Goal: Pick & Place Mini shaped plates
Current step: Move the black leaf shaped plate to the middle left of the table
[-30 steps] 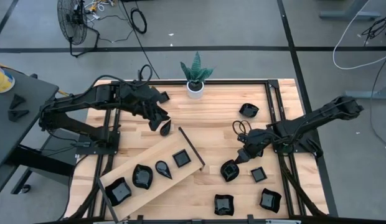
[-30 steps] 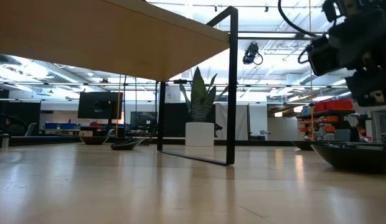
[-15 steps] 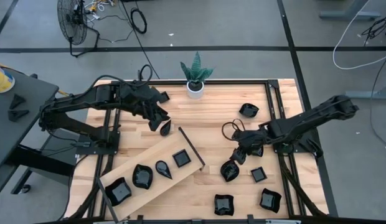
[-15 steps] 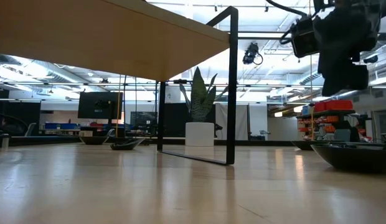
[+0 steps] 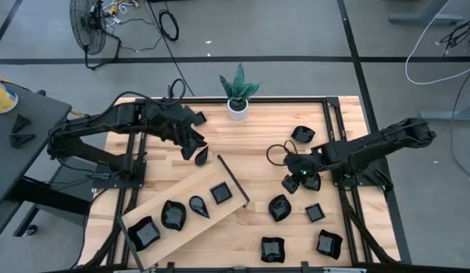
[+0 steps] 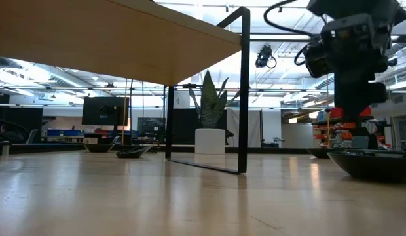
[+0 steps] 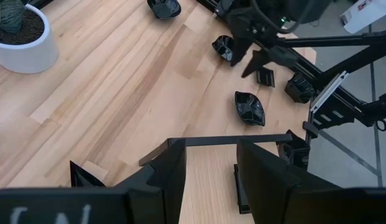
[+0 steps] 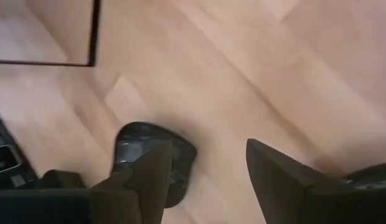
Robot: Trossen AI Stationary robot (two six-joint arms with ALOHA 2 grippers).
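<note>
Grey floor [image 5: 296, 38], standing fan [image 5: 89, 23], cables [image 5: 168, 25]
</note>
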